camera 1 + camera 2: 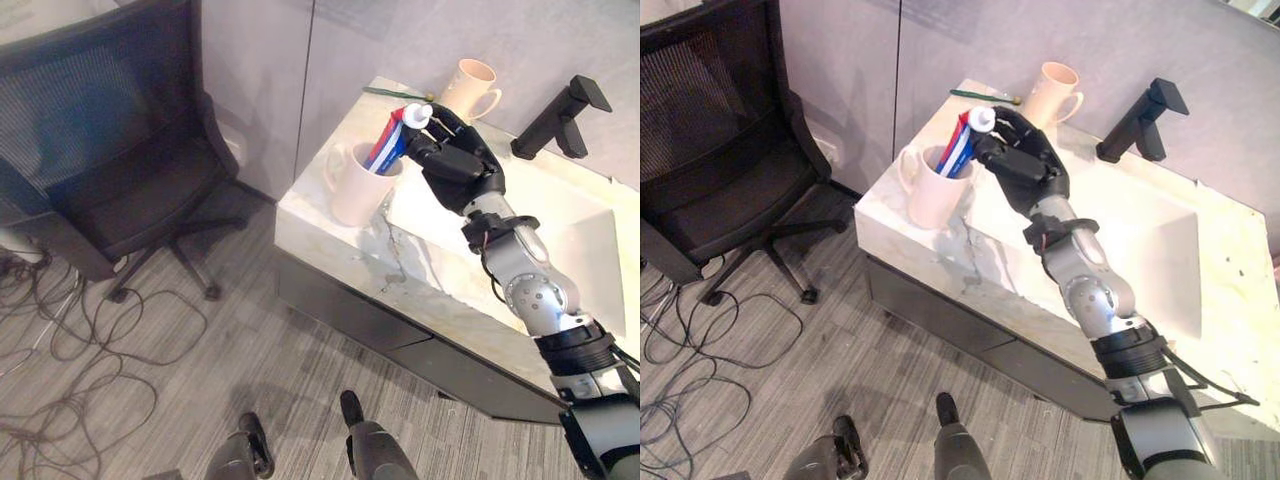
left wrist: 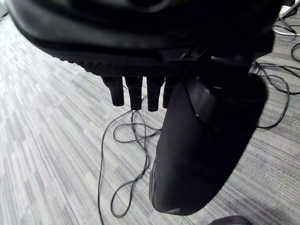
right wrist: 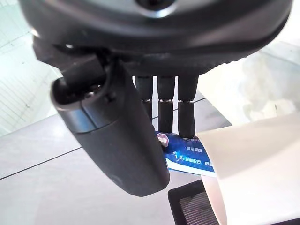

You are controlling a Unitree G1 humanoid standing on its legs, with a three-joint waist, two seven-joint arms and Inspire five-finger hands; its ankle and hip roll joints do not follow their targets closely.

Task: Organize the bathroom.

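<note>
Blue toothpaste tube (image 1: 388,148) in mug (image 1: 352,190), pinched by right hand (image 1: 450,150) fingers (image 3: 186,110)

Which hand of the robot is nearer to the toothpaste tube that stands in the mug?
The right hand. It is at the toothpaste tube, its fingers on the tube's top above the near mug. The left hand hangs low over the grey floor, far from the counter.

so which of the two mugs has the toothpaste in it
The near mug at the counter's front corner holds the toothpaste tube, with the right hand at its cap. The far mug by the wall holds none that shows.
</note>
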